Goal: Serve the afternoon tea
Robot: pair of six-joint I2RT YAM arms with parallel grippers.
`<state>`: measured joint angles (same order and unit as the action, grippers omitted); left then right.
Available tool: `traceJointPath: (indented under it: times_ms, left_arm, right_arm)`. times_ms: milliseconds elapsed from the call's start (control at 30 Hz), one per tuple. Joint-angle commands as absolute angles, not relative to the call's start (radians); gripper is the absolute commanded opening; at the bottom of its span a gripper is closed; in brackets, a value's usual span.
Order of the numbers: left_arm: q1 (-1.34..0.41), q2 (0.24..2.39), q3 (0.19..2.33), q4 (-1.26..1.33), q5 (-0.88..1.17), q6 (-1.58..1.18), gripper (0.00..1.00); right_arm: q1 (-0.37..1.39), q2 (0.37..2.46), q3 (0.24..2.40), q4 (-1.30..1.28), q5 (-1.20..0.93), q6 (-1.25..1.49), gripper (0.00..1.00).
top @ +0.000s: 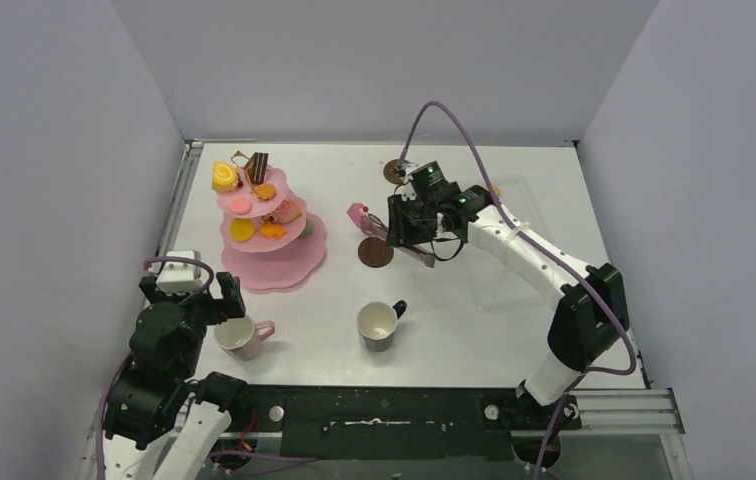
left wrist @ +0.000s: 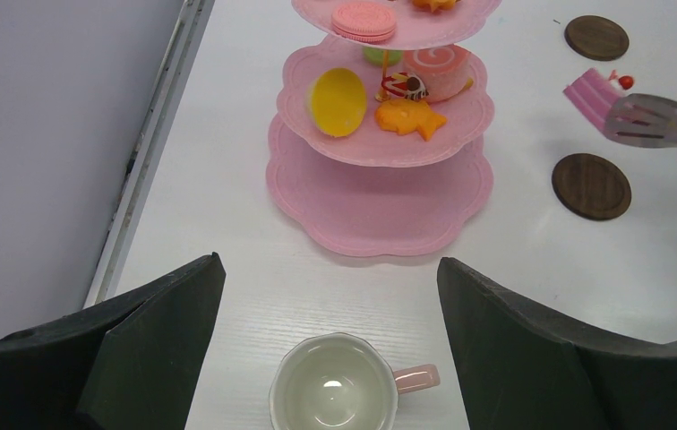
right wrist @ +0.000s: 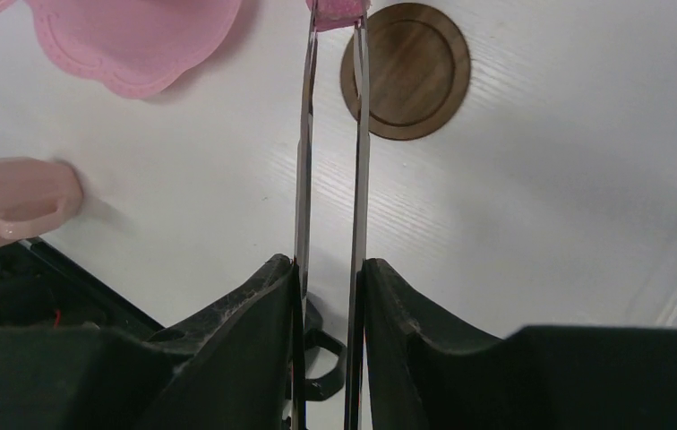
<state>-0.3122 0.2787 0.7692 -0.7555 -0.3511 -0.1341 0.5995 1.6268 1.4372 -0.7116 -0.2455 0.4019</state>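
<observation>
The pink three-tier stand (top: pixel 272 255) holds several toy pastries (top: pixel 242 229) at the left rear. My left gripper (top: pixel 216 303) is open, and the pink mug (left wrist: pixel 335 394) stands on the table between and below its fingers (left wrist: pixel 165 340), untouched. The pink mug shows in the top view (top: pixel 239 337) too. My right gripper (right wrist: pixel 329 269) is shut on the long metal tongs (right wrist: pixel 358 134), whose tips pinch a pink cake slice (top: pixel 359 215) above the table beside a brown coaster (top: pixel 375 252). The second coaster (top: pixel 394 172) lies farther back. The black mug (top: pixel 379 325) stands front centre.
A clear plastic tray (top: pixel 519 250) lies under the right arm. A metal rail (top: pixel 182 190) runs along the table's left edge, with grey walls on three sides. In the left wrist view the tongs (left wrist: pixel 662 124) and cake slice (left wrist: pixel 593 90) hover between the two coasters (left wrist: pixel 591 185).
</observation>
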Motion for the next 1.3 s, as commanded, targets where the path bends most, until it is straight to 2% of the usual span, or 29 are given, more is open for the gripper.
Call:
traceJointPath:
  times_ms: [0, 900, 1267]
  left_arm:
    - [-0.307, 0.282, 0.779, -0.712, -0.35, -0.129, 0.88]
    - [-0.306, 0.285, 0.779, -0.709, -0.345, -0.133, 0.88]
    - [-0.307, 0.278, 0.779, -0.712, -0.344, -0.134, 0.88]
  right_arm:
    - [0.653, 1.679, 1.48, -0.587, -0.302, 0.481, 0.31]
    - [0.861, 1.956, 1.592, -0.315, -0.446, 0.664, 0.33]
    - [0.896, 2.084, 1.71, -0.3, -0.478, 0.697, 0.35]
